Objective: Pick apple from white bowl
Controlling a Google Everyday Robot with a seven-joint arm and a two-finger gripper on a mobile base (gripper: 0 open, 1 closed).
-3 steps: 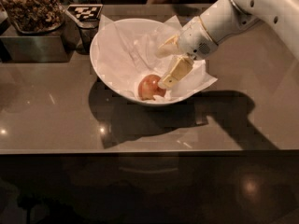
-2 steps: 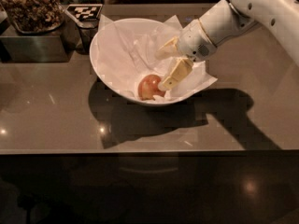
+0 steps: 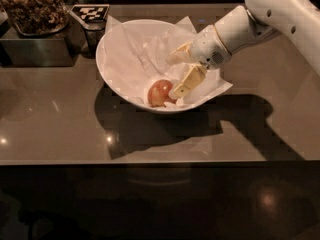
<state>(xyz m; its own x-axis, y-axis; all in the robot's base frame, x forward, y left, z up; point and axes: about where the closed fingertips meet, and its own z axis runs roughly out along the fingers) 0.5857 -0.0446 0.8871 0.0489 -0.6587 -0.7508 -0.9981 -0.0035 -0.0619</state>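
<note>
The white bowl [image 3: 112, 44] stands on the brown table, lined with crinkled white paper whose corners stick out over the rim. The reddish-orange apple [image 3: 159, 92] lies in the bowl's near side, against the wall. My gripper [image 3: 173, 77] reaches into the bowl from the right on the white arm. It is open, with one finger up over the paper and the lower fingertip [image 3: 178, 91] right beside the apple's right side. The apple is not between the fingers.
A dark metal bin [image 3: 35, 44] filled with brownish snacks stands at the back left. A black-and-white marker tag [image 3: 91, 12] sits left of the bowl, toward the back. The table's front edge [image 3: 150, 161] runs below the bowl. The arm [image 3: 280, 14] crosses the upper right.
</note>
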